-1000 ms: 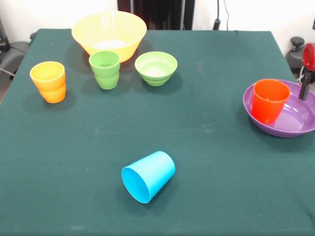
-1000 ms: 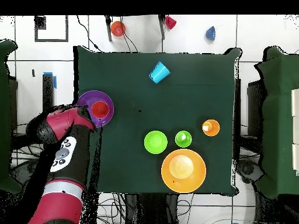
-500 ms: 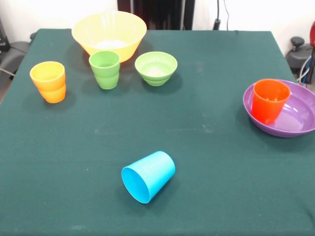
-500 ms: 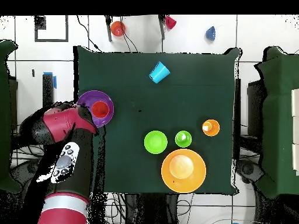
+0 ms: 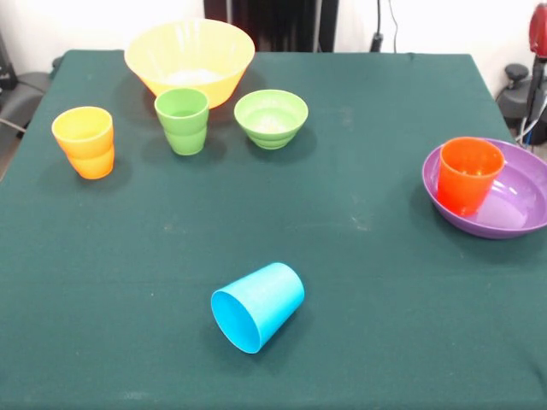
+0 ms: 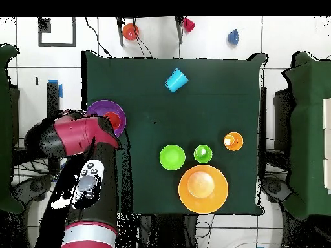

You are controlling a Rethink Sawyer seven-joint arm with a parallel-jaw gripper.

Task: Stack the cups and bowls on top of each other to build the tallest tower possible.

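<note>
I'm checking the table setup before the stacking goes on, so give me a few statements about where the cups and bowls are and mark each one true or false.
1. The light blue cup lies on its side on the table. True.
2. The orange-red cup stands inside the purple bowl. True.
3. The green cup sits inside the large yellow bowl. False: it stands on the cloth in front of that bowl.
4. The light green bowl is upside down. False: it sits upright, open side up.
5. The yellow-orange cup stands upright, apart from the other pieces. True.
</note>
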